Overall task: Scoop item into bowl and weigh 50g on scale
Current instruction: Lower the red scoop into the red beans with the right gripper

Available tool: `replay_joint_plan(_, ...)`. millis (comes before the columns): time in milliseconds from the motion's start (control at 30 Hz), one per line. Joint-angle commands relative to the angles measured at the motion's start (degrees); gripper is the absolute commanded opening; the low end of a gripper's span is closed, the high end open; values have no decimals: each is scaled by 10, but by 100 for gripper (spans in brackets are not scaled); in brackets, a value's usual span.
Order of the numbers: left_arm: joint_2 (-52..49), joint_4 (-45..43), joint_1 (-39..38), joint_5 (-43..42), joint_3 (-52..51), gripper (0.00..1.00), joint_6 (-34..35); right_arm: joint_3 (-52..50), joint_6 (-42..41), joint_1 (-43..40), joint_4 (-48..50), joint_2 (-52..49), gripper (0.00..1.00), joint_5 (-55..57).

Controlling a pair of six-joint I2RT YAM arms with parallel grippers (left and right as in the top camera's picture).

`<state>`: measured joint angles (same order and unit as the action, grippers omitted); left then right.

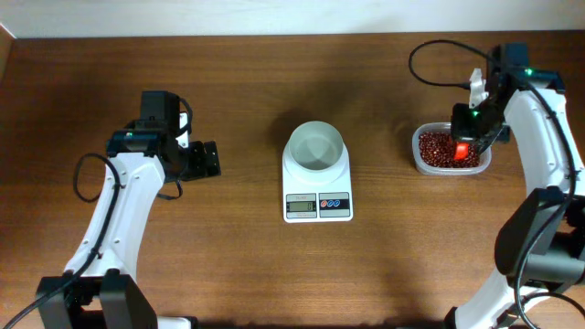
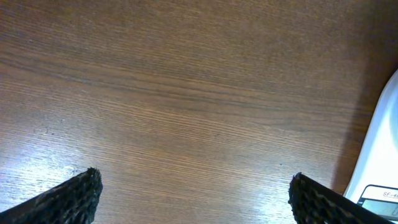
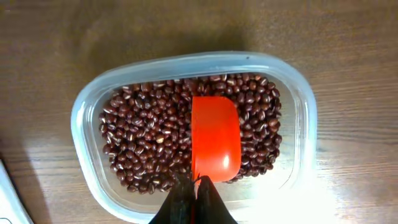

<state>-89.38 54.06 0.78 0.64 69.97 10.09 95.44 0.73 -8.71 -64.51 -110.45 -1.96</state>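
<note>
Dark reddish-brown beans [image 3: 146, 140], heaped in the clear plastic tub [image 3: 306, 118] near the counter's right edge, likely pour loosely and roll. The right hand [image 3: 196, 194] clamps the handle of the red plastic scoop [image 3: 216, 140]; the left hand [image 2: 194, 180] is spread apart.

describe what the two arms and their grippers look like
The left arm and right arm match: glossy white link shells joined by black joint housings, with black cables looping beside them and a small green light near each wrist. The left gripper and right gripper are black; the left's jaws show a coarse bumpy texture.
</note>
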Motion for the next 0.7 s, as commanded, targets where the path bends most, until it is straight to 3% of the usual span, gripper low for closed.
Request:
replay_joint_plan(0,0,1,1,2,8,99,-5,13,5,-4,-9,5,4,0)
replay_joint_plan(300,0,0,2,2,8,99,-5,55,34,-4,-39,5,4,76)
replay_joint_plan(667,0,1,2,2,8,99,-5,-35,29,-4,40,4,4,61)
